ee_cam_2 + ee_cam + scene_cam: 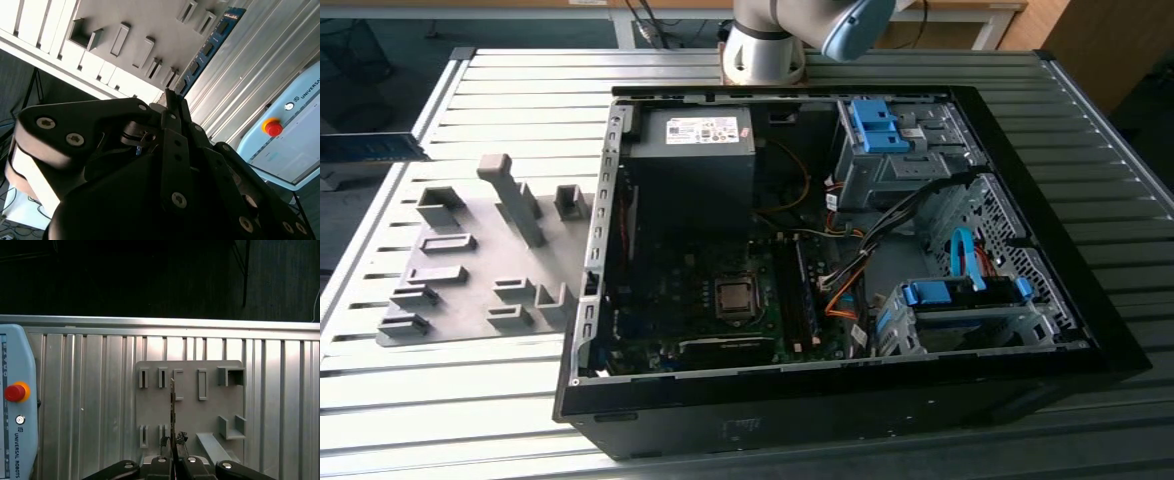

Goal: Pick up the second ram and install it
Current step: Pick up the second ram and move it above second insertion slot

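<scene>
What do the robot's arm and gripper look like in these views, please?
In the exterior view, the arm is a silver-grey cylinder with a light blue joint cap. In the second wrist view, the gripper is matte black, built from angular linked plates fastened with silver screws.

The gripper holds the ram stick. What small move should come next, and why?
Probably carry it toward the open case. The gripper is shut on the second ram, and the exterior view shows it out past the fixture plate, on the side away from the case.

Bright even daylight, soft shadows
</scene>
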Robot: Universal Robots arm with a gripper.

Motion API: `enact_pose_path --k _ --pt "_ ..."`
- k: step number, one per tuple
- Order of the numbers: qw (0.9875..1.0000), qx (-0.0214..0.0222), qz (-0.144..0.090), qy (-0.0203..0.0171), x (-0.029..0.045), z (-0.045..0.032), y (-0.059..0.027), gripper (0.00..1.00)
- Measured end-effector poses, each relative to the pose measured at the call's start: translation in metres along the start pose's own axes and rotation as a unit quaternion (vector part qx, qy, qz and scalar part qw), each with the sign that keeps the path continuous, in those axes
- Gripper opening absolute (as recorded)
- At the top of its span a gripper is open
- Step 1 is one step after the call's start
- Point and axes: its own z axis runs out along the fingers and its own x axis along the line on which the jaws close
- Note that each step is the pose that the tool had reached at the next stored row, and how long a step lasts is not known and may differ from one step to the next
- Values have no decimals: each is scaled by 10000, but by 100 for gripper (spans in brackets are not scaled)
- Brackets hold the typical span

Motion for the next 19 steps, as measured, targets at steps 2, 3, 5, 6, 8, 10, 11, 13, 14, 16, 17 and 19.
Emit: enact_pose_path --k 2,3,5,6,8,10,11,13,14,16,17,19 --pt "10000 0 0 0 1 0 -29 14" --pt "10000 0 0 0 1 0 -47 14" --pt "10000 0 0 0 1 0 -89 14" --pt "10000 0 0 0 1 -1 -113 14" --pt "10000 0 0 0 2 -1 -161 14" --pt "10000 0 0 0 2 -2 -211 14" --pt "10000 0 0 0 2 -2 -231 14" --pt "10000 0 0 0 3 -2 -259 14" --pt "10000 0 0 0 2 -2 -269 14" --pt "10000 0 0 0 3 -2 -288 14" --pt "10000 0 0 0 3 -2 -296 14" --pt "10000 0 0 0 3 -1 -310 14"
